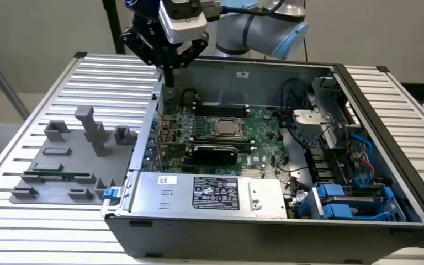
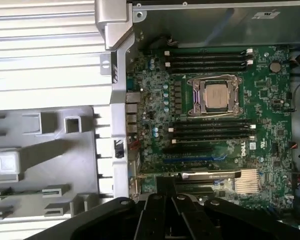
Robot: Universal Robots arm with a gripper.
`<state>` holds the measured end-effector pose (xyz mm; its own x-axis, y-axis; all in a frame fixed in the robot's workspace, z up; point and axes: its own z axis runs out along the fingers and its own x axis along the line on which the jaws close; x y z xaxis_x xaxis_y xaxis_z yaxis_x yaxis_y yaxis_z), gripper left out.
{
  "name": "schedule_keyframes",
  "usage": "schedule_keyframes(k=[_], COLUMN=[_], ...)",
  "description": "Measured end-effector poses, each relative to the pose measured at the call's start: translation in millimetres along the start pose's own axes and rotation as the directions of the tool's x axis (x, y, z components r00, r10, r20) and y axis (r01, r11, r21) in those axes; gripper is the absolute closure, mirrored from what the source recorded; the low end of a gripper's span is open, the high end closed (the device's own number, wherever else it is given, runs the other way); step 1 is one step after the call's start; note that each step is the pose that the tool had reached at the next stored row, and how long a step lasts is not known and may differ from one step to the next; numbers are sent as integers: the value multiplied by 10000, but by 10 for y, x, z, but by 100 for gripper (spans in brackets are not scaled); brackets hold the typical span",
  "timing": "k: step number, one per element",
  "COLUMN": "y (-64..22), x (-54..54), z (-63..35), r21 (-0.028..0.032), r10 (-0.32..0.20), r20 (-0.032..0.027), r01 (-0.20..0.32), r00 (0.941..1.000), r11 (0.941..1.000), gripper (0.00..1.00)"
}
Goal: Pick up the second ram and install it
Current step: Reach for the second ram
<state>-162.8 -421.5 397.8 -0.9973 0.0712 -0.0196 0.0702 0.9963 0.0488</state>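
Note:
The second ram [image 1: 59, 176] is a slim green strip lying flat in the gray fixture [image 1: 64, 160] at the exterior view's left, outside the computer case. My gripper [image 1: 169, 77] hangs high above the case's left wall, far from the strip, with its black fingers closed to a point and nothing between them. In the wrist view my gripper [image 2: 166, 187] looks down on the green motherboard [image 2: 270, 100], with black memory slots [image 2: 207, 57] on both sides of the processor socket [image 2: 215, 95].
The open case [image 1: 388, 138] holds a power supply [image 1: 212, 193], blue drive brackets [image 1: 344, 201] and cables at the exterior view's right. Upright gray posts [image 1: 94, 132] rise from the fixture. A ribbed metal table [image 1: 42, 232] carries everything.

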Motion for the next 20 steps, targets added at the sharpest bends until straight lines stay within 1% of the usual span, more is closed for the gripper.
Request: schedule_keyframes(k=[5, 9, 15, 20], y=[-136, -223, -303, -345], x=[220, 394, 664, 889], z=[-8, -7, 40, 104], r21=[0, -1, 0, 0], r10=[-1, 0, 1, 0], r20=[4, 4, 4, 4], r01=[1, 0, -1, 0], r00=[10000, 10000, 10000, 10000], r11=[10000, 10000, 10000, 10000], gripper=[100, 100, 100, 100])
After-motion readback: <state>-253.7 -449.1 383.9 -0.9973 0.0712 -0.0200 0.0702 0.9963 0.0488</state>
